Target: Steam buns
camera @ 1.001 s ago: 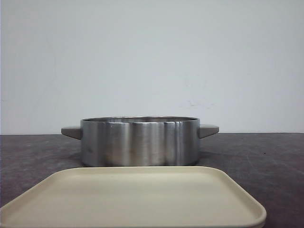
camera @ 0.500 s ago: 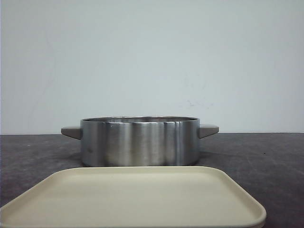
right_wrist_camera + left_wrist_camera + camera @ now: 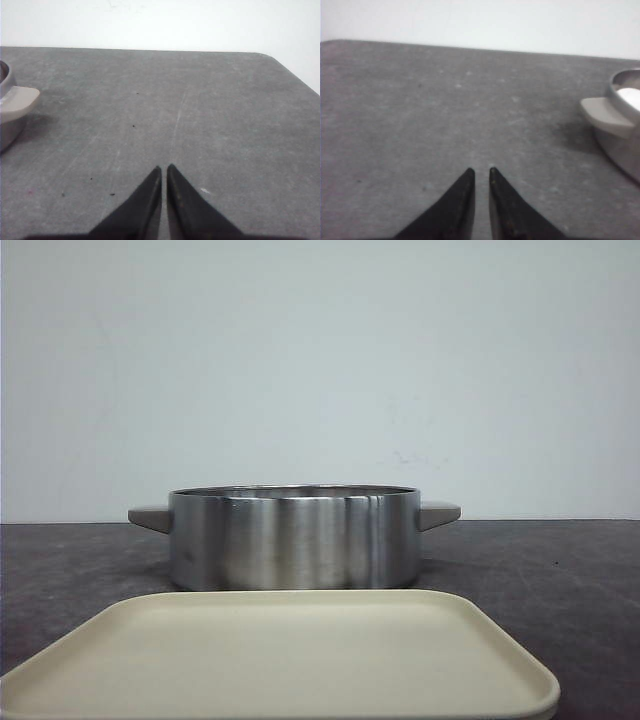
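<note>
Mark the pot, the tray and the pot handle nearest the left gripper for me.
pot (image 3: 295, 540), front view, on its steel side wall.
tray (image 3: 290, 655), front view, on its bare cream surface.
pot handle (image 3: 605, 114), left wrist view, on the handle's flat top.

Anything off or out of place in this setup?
Nothing spilled, tilted or damaged. The round steel pot sits upright on the dark grey table behind the bare beige square tray. No buns show in any view. Both grippers are shut and holding nothing.
</note>
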### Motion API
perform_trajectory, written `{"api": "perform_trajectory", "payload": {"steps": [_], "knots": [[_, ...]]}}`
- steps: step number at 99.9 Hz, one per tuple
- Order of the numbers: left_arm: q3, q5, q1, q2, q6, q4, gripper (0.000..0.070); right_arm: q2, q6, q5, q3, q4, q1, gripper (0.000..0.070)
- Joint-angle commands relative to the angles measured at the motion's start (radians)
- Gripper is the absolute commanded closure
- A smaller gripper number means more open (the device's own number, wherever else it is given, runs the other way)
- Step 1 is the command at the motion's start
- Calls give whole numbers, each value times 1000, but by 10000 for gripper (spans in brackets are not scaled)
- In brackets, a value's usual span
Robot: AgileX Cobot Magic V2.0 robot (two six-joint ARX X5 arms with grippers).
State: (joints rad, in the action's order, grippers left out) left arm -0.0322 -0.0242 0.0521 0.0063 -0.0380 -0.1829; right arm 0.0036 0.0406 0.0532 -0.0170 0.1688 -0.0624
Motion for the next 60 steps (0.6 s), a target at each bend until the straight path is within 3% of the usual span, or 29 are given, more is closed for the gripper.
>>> {"api": "perform_trajectory", "payload": {"steps": [1,60], "knots": [[19,3,8,-1,38,-10,697,0,-6,0,4,-11,1,688],[18,1,16,3,37,-4,697,0,-6,0,4,-11,1,688]]}}
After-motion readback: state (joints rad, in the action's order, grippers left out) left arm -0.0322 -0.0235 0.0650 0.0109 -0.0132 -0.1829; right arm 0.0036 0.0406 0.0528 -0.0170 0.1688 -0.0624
